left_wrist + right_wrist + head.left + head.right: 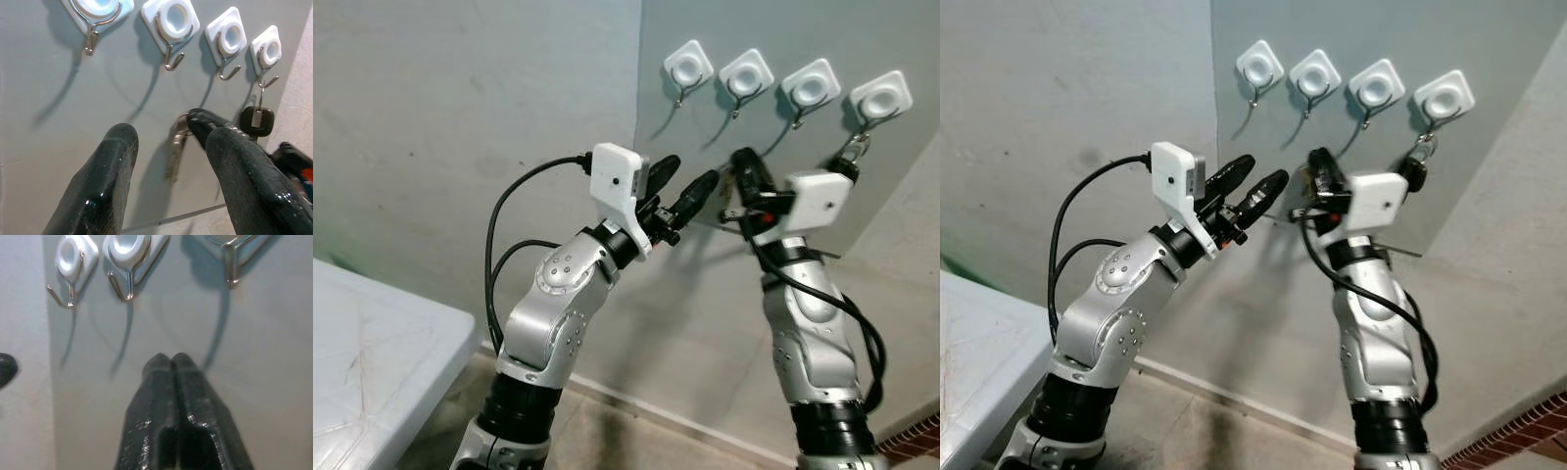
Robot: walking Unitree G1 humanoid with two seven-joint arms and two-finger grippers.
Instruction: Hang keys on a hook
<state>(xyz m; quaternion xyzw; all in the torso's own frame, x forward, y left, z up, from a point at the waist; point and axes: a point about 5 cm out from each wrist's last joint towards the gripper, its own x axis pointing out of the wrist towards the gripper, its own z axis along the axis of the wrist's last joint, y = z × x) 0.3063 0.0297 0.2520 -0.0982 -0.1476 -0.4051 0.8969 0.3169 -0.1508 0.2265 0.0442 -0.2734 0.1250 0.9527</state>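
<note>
Four white hooks are stuck in a row on the grey wall, from the leftmost hook (689,67) to the rightmost hook (881,98). A black-headed key (257,120) hangs from the rightmost one. My right gripper (742,164) is raised below the two middle hooks and is shut on a bunch of silver keys (178,143), which dangles from its tip close to the wall. In the right wrist view its fingers (172,382) press together under the hooks. My left gripper (687,182) is held up just left of the right one, open and holding nothing.
A white table (372,343) stands low on my left. The wall turns a corner right of the hooks, with a brick edge (1528,431) near the floor. Black cables (494,255) loop off my left arm.
</note>
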